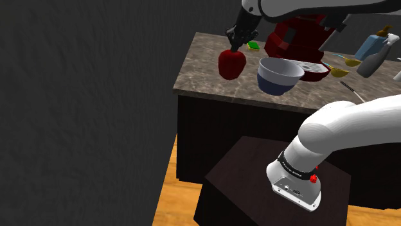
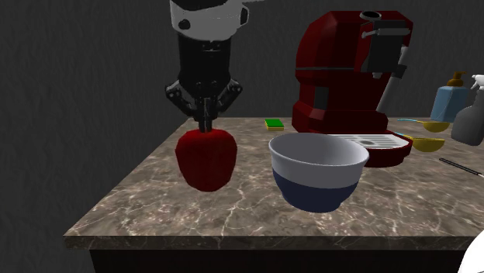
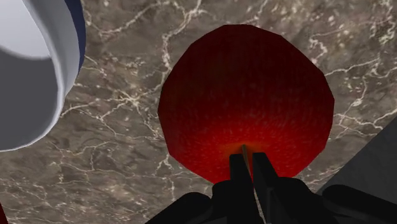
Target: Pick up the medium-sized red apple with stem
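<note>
A dark red apple [image 1: 231, 64] is at the marble counter's [image 1: 205, 70] corner near the middle of the shoulder view. My black gripper [image 1: 235, 46] comes straight down onto the top of the apple [image 2: 205, 159]. In the wrist view the gripper [image 3: 248, 156] has its fingers nearly together, pinching the thin stem [image 3: 245, 149] at the middle of the apple [image 3: 245, 102]. I cannot tell whether the apple rests on the counter or hangs just above it.
A white and blue bowl [image 2: 318, 171] stands close beside the apple, with a red coffee machine [image 2: 345, 77] behind it. A green sponge [image 2: 274, 123], yellow scoops [image 2: 428, 142] and bottles [image 2: 465, 108] lie farther back. The counter's edge [image 2: 155, 233] drops off near the apple.
</note>
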